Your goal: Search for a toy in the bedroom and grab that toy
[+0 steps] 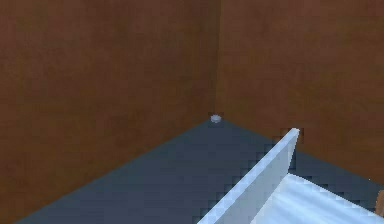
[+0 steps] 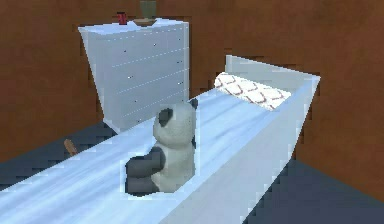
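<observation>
A black and white panda toy [image 2: 168, 150] sits upright on the pale blue bed [image 2: 240, 125] in the arm side view, near the bed's lower end. A corner of the same pale bed frame [image 1: 262, 180] rises at the forward view's lower right.
A patterned pillow [image 2: 252, 92] lies at the bed's head. A white chest of drawers [image 2: 142, 70] stands beyond the bed with small objects [image 2: 146, 12] on top. A small brown thing [image 2: 70, 147] lies on the dark floor. A small grey ball [image 1: 215, 119] rests in the brown-walled corner.
</observation>
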Robot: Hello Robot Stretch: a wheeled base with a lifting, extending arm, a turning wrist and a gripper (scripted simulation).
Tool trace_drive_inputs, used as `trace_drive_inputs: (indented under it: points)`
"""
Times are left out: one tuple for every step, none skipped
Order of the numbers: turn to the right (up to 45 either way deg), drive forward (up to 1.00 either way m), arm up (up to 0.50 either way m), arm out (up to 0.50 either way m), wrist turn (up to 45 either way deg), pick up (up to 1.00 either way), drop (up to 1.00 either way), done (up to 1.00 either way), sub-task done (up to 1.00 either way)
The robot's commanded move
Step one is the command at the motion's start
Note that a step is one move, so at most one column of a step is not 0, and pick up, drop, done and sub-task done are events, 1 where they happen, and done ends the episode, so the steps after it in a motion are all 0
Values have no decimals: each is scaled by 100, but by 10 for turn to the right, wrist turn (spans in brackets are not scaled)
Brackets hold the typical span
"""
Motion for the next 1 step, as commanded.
trace_drive_inputs:
  points:
    - [0, 0, 50, 0, 0, 0, 0, 0, 0]
